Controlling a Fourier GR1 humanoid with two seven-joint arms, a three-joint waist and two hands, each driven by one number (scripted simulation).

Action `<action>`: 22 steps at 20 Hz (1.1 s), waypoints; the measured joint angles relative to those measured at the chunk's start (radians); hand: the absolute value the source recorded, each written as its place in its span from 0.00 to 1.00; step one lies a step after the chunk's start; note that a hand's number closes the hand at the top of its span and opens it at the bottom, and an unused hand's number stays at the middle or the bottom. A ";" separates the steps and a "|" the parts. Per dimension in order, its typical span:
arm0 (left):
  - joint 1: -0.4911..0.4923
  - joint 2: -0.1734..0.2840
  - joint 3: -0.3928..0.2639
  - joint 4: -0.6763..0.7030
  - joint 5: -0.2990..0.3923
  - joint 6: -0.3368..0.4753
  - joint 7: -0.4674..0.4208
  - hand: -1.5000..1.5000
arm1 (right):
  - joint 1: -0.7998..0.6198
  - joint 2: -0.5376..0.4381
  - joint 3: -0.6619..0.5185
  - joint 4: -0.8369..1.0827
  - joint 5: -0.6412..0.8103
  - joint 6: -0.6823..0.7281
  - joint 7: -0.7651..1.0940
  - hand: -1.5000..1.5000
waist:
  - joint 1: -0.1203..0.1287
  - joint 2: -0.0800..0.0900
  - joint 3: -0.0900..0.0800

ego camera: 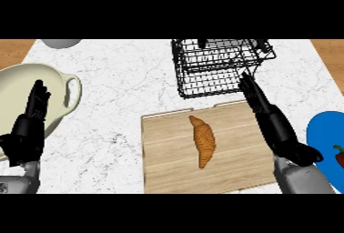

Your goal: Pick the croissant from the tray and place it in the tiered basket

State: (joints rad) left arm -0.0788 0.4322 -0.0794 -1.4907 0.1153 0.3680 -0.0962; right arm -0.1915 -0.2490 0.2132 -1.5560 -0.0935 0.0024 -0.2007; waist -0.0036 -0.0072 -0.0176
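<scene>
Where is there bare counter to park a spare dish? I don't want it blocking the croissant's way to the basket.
Free: the marble between the cream bowl and the wooden tray, running up left of the wire basket. Crowded: the right side, where the right hand lies along the tray's edge beside the blue plate, with the croissant on the tray. The left hand rests over the bowl.

Croissant [204, 141] on tray [168, 168]; right robot hand [269, 116] seemingly above.

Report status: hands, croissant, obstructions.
Both hands open: left hand resting at left, right hand beside basket. Croissant on tray, untouched. Nothing blocking.
</scene>
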 measured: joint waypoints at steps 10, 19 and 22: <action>-0.071 -0.116 -0.126 -0.035 -0.010 -0.023 0.044 0.50 | -0.138 0.062 -0.208 0.199 -0.439 0.224 0.031 0.00 | 0.010 0.023 0.026; -0.087 -0.174 -0.178 -0.030 -0.029 -0.017 0.078 0.50 | -0.156 -0.085 -0.280 0.394 -0.795 0.788 0.147 0.00 | 0.014 0.016 0.021; -0.088 -0.187 -0.186 -0.035 -0.039 -0.004 0.091 0.50 | -0.167 -0.201 -0.315 0.383 -0.725 0.889 0.130 0.00 | 0.007 0.012 0.020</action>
State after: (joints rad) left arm -0.1665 0.2447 -0.2652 -1.5256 0.0764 0.3644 -0.0050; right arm -0.3585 -0.4497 -0.1015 -1.1734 -0.8187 0.8915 -0.0703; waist 0.0039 0.0053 0.0027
